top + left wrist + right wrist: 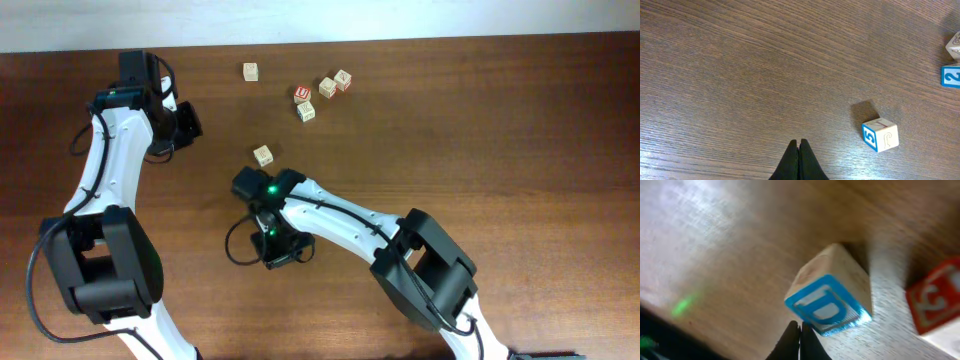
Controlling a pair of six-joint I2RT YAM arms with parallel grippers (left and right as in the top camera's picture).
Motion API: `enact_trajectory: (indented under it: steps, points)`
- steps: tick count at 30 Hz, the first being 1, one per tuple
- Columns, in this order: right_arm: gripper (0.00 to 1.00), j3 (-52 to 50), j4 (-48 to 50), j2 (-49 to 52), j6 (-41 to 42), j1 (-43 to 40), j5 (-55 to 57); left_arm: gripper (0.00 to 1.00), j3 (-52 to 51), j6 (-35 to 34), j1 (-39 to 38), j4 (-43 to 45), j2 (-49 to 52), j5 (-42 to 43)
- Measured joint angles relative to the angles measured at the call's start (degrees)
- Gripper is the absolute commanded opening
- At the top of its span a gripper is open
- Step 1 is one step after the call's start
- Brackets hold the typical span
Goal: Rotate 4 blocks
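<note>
Several wooden cubes lie at the back of the table. One pale block (pixel 263 155) sits apart, just in front of my right gripper (pixel 246 184). In the right wrist view it shows a blue face with a D (pixel 829 305), and the shut right gripper (pixel 800 326) has its tips at the lower edge of that face, holding nothing. A red-faced block (pixel 935 300) lies beyond to the right. My left gripper (pixel 191 123) is shut and empty over bare wood (pixel 800 143). A pale block with a blue 5 (pixel 880 135) rests to its right.
A cluster of cubes stands at the back: a red-faced one (pixel 303 93), a pale one (pixel 306 111), another pale one (pixel 327 87) and a red-edged one (pixel 343 80). A single cube (pixel 250 71) lies further left. A blue 2 face (pixel 951 76) shows at the left wrist view's right edge.
</note>
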Motion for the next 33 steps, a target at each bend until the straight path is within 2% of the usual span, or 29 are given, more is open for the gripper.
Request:
enact_trajectory:
  steps: [4,10,12,15,17,21,25,33]
  points:
    - [0.04,0.02,0.52,0.0,4.5,-3.78,3.52,0.0,0.0,0.0,0.0,0.0,0.0,0.0]
    - [0.04,1.75,2.84,0.0,6.21,-4.39,6.73,0.0,0.0,0.0,0.0,-0.37,0.0,0.0]
    - [0.04,3.43,2.8,0.0,5.84,-4.68,7.1,0.0,0.0,0.0,0.0,-1.05,0.0,0.0]
    - [0.05,10.08,-4.96,0.44,1.86,-4.79,6.03,0.0,0.0,0.0,0.0,-1.36,0.0,0.0]
    - [0.05,13.38,-6.23,0.42,-0.22,-4.57,4.92,0.0,0.0,0.0,0.0,-1.33,0.0,-0.02]
    - [0.04,13.25,-4.94,1.05,-1.68,-2.03,4.24,0.0,0.0,0.0,0.0,-1.31,0.0,0.0]
    - [0.04,12.63,-5.01,5.79,-1.73,1.16,3.21,0.0,0.0,0.0,0.0,-1.33,0.0,0.0]
    - [0.04,12.39,-4.92,6.69,4.22,-2.14,5.46,0.0,0.0,0.0,0.0,-1.33,0.0,-0.02]
